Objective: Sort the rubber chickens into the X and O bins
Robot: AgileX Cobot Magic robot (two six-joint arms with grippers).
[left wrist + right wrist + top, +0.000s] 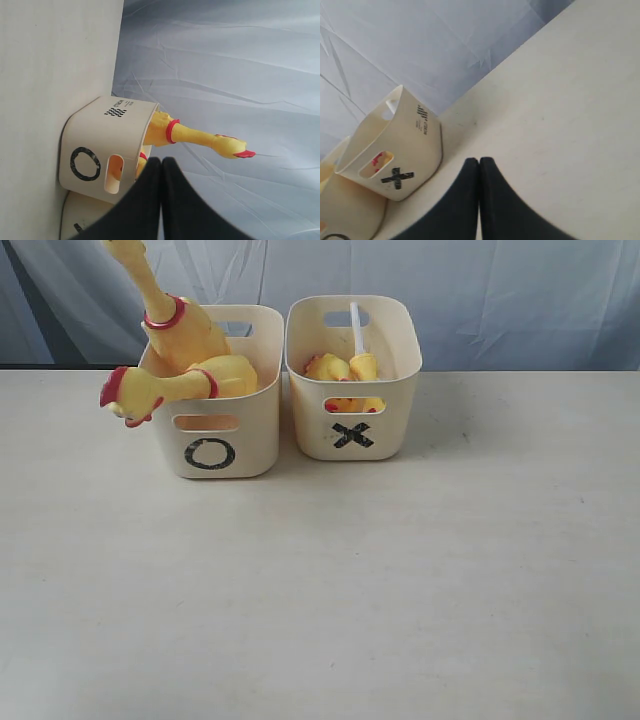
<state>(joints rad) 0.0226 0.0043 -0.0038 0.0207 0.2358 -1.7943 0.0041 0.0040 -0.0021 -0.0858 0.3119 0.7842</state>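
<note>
The cream O bin (215,445) stands on the left at the back of the table and holds two large rubber chickens: one (170,325) pokes upright out of it, the other (150,388) hangs its head over the left rim. The X bin (352,430) beside it on the right holds small yellow chickens (340,368), one with a white tube (357,328). Neither arm shows in the exterior view. My left gripper (161,161) is shut and empty, facing the O bin (100,145) and the upright chicken (210,141). My right gripper (479,161) is shut and empty, over bare table near the X bin (405,145).
A pale table (320,590) stretches in front of both bins. A wrinkled blue-grey cloth backdrop (500,290) hangs behind them.
</note>
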